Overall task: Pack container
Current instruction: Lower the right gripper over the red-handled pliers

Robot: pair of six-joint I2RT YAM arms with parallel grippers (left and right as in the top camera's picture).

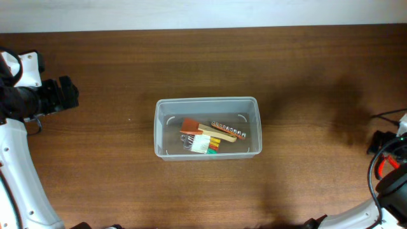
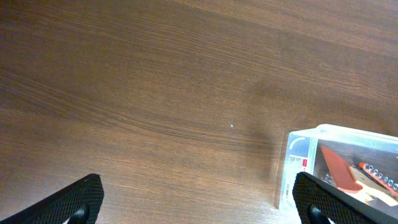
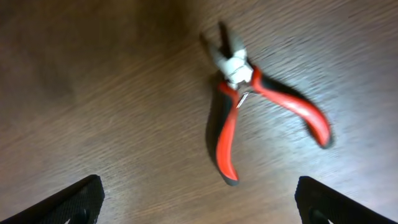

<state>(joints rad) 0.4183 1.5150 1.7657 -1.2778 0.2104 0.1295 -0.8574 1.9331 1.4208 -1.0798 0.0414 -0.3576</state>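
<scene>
The clear plastic container (image 1: 207,104) stands at the middle of the table. It holds an orange scraper (image 1: 190,125), a strip of silver bits (image 1: 229,131) and a small yellow, red and green tool set (image 1: 206,144). The container's corner also shows in the left wrist view (image 2: 298,155). My left gripper (image 1: 66,94) (image 2: 202,205) is open and empty, far to the container's left. My right gripper (image 1: 379,142) (image 3: 202,205) is open and empty at the table's right edge. Red-and-black handled pliers (image 3: 249,93) lie on the wood just ahead of it, untouched.
The brown wooden table (image 1: 305,70) runs to a pale wall at the back. Black cables (image 1: 388,116) lie by the right arm at the right edge. The white left arm (image 1: 16,159) runs along the left edge.
</scene>
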